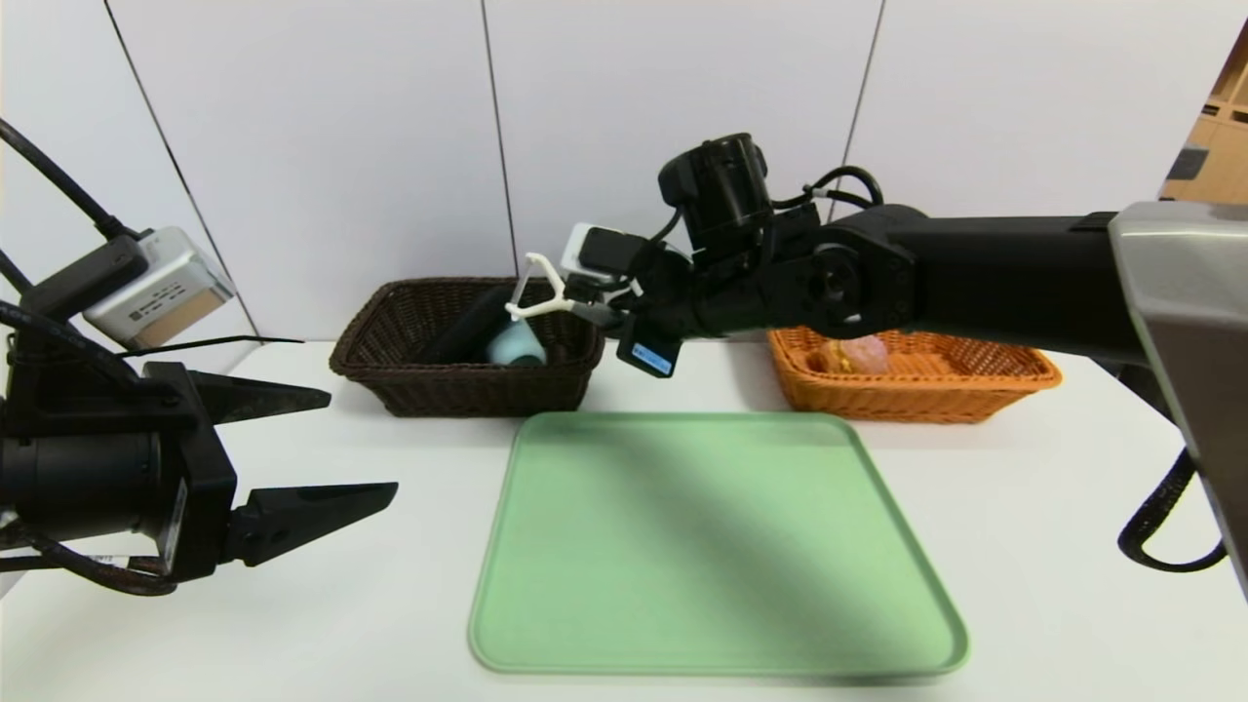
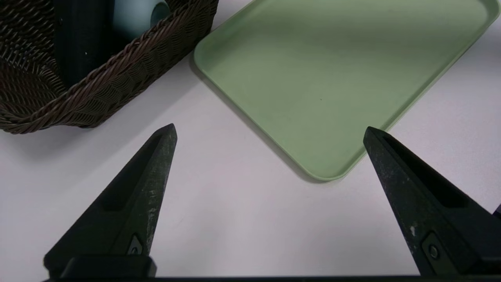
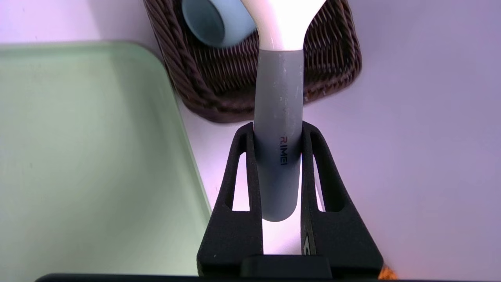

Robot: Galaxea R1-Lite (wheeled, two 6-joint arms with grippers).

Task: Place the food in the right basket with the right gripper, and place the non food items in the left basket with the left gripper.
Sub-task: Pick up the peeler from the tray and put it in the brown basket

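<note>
Reaching out over the dark brown wicker basket [image 1: 468, 395], the white Y-head peeler [image 3: 278, 98] is up in the air, its head above the basket's inside and its grey handle stretching back past the rim. The right gripper [image 3: 278, 137] has that handle clamped between its two fingers, toward the butt end. The task gives non-food items to the left gripper, yet here the right one carries the peeler.

Beneath the peeler, the dark basket holds a blue-grey plastic cup [image 1: 515, 341], tipped on its side with its mouth showing, and the long black fabric pouch [image 1: 473, 327] slanting beside it. On the robot's right, the orange wicker basket [image 1: 907, 400] holds the round bun [image 1: 858, 356], partly hidden behind the right arm. The green tray [image 1: 721, 546] lies on the white table in front of both baskets, and nothing shows on it.

The left gripper [image 1: 364, 443] is idle at the robot's left, in front of the dark basket, its fingers spread wide with nothing between them.

The sorting looks nearly finished: bun, cup and pouch are in their baskets, and only the peeler is left. It probably needs a little more reach inward before release, so that the handle clears the rim.
</note>
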